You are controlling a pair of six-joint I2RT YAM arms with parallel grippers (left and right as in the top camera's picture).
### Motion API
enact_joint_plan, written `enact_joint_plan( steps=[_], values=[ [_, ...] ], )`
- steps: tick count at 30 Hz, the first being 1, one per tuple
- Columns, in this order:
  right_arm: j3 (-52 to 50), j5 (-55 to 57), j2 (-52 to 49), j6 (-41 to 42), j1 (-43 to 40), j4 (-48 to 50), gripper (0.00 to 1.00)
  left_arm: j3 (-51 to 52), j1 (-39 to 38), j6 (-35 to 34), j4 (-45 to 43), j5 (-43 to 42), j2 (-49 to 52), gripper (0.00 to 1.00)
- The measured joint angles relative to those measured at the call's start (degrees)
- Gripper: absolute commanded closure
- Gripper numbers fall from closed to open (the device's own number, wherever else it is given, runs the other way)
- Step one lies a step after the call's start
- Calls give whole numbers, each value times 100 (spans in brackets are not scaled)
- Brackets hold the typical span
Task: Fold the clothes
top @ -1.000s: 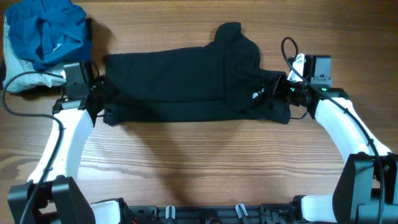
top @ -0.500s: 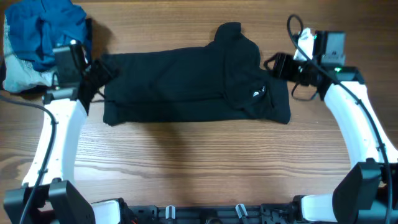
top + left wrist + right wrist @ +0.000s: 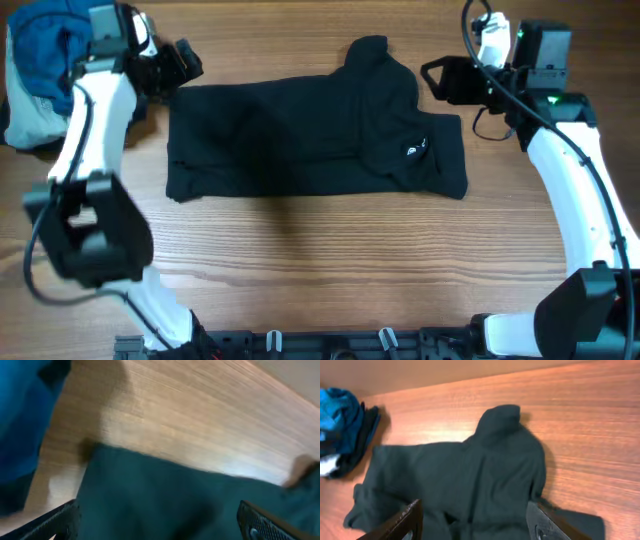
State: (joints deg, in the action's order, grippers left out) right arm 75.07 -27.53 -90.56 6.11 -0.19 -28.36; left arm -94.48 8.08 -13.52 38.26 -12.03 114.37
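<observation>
The clothes (image 3: 300, 135), a black shirt-like garment with a small white logo (image 3: 418, 149), lie flat as a folded band across the middle of the table, with a flap sticking out toward the back. My left gripper (image 3: 188, 62) hovers open just off the garment's back left corner. In the left wrist view its fingers (image 3: 60, 522) stand wide apart over the black fabric (image 3: 165, 497) with nothing between them. My right gripper (image 3: 432, 78) is open beside the back right corner. The right wrist view looks down on the garment (image 3: 470, 470) between its spread fingers (image 3: 407, 520), and they hold nothing.
A bright blue garment (image 3: 55, 40) lies bunched on a pale garment (image 3: 28, 118) at the table's back left corner, close behind my left arm. It also shows in the right wrist view as a blue pile (image 3: 340, 415). Bare wooden table (image 3: 320, 270) lies in front of the clothes.
Both grippers have let go of the garment's ends, opened, and drawn back toward the table's far side. The garment has settled flat.
</observation>
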Motion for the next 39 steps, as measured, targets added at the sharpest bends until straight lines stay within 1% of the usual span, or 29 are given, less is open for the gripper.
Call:
enact_joint_plan(
  steps=[2, 7, 13, 18, 20, 22, 24, 27, 30, 32, 33, 34, 35, 37, 39],
  values=[
    [0, -37, 0, -72, 105, -59, 33, -308, 0, 61, 11, 83, 306, 0],
    [0, -28, 0, -173, 238, -87, 33, -546, -9, 219, -46, 348, 588, 0],
    [0, 15, 0, -173, 240, -85, 33, -544, -59, 299, 15, 629, 1187, 0],
    [0, 17, 0, -192, 240, -85, 33, -546, -125, 315, -142, 861, 1316, 0],
    [0, 17, 0, -192, 240, -87, 33, -546, -146, 323, -216, 920, 1360, 3],
    [0, 17, 0, -192, 240, -92, 33, -546, -162, 326, -260, 922, 1458, 10],
    [0, 17, 0, -192, 240, -98, 33, -546, -175, 361, -328, 925, 1591, 25],
    [0, 24, 0, -192, 240, -96, 33, -546, -214, 420, -407, 984, 1744, 43],
    [0, 57, 0, -192, 240, -96, 33, -553, -254, 431, -470, 1021, 1775, 56],
    [0, 57, 0, -192, 240, -98, 34, -553, -258, 417, -520, 1027, 1786, 68],
    [0, 57, 0, -192, 240, -98, 34, -553, -258, 411, -546, 1029, 1792, 77],
    [0, 59, 0, -192, 240, -96, 35, -553, -258, 422, -549, 1040, 1799, 93],
    [0, 81, 0, -192, 240, -76, 37, -553, -256, 435, -599, 1051, 1814, 96],
    [0, 125, -15, -195, 240, 59, 37, -553, -256, 396, -608, 1047, 1818, 96],
    [4, 170, -101, -195, 240, 529, 35, -564, -258, 374, -568, 1047, 1818, 96]
  ],
)
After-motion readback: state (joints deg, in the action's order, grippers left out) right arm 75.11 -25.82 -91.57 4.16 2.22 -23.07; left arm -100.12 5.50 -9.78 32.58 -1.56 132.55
